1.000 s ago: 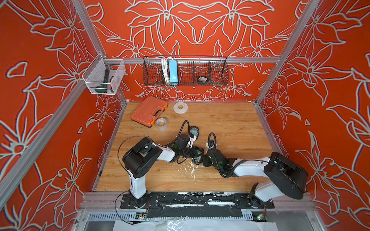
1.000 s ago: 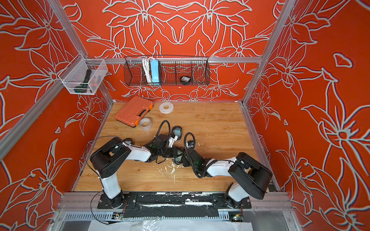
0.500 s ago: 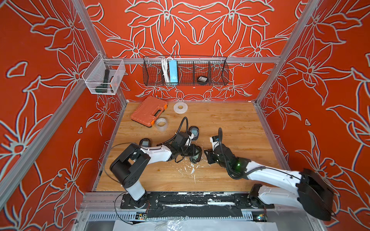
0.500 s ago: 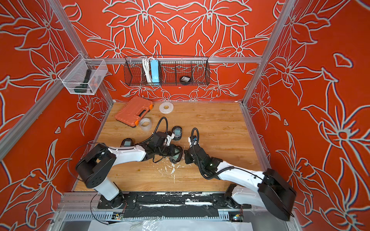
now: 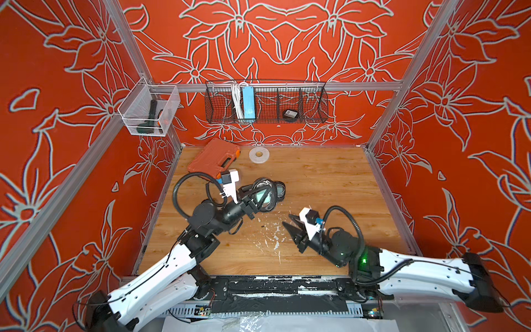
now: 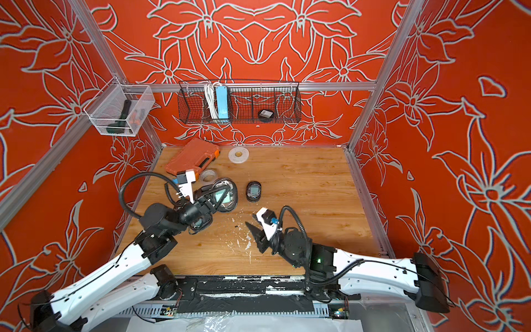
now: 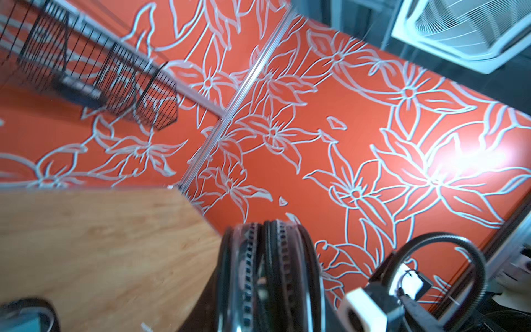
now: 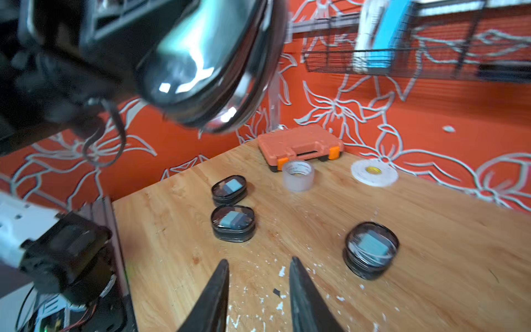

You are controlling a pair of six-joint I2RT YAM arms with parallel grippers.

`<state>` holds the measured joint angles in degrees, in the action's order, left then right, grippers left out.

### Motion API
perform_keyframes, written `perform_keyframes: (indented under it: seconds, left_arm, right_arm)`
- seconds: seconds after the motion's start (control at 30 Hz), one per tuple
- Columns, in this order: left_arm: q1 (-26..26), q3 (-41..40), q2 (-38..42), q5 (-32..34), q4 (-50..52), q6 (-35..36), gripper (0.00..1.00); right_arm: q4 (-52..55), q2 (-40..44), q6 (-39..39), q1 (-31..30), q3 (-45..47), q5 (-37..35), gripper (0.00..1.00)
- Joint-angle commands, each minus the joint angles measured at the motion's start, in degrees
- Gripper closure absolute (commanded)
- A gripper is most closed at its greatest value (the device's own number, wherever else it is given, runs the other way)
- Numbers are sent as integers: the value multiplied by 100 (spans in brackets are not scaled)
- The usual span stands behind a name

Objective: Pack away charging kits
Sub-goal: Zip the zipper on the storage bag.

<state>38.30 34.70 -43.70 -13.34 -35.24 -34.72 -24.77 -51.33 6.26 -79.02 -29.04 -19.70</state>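
Left fingers (image 6: 211, 202) held pouch (image 6: 225, 195) above worktop (image 8: 431, 244). Right fingers (image 8: 218, 287) parted narrowly, empty. Pouch likely light, soft-sided, clear top slick; stiffer zip rim judged best hold. Three other pouches (image 8: 233, 222) lay on worktop.

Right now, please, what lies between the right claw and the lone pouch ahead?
Only white-flecked bare wood separates right claw and lone pouch, per the right wrist view.

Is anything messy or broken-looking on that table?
Yes: small white flakes lie scattered over the wooden table just ahead of the right gripper, like chipped paint or torn tape. What they are, I cannot tell.
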Motion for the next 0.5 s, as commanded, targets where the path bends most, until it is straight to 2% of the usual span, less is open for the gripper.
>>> perform_keyframes:
  seconds: [0.0, 0.2, 0.47]
  left_arm:
    - [52, 234, 183, -222, -608, 475, 100]
    - [245, 501, 204, -301, -543, 714, 100]
    - [408, 370, 291, -58, -597, 905, 100]
  right_arm:
    - [-1359, -456, -1405, -403, -429, 230, 64]
    - [-1535, -1283, -1645, -526, -1304, 142, 71]
    - [-1724, -1808, -1614, -531, -1802, -424, 76]
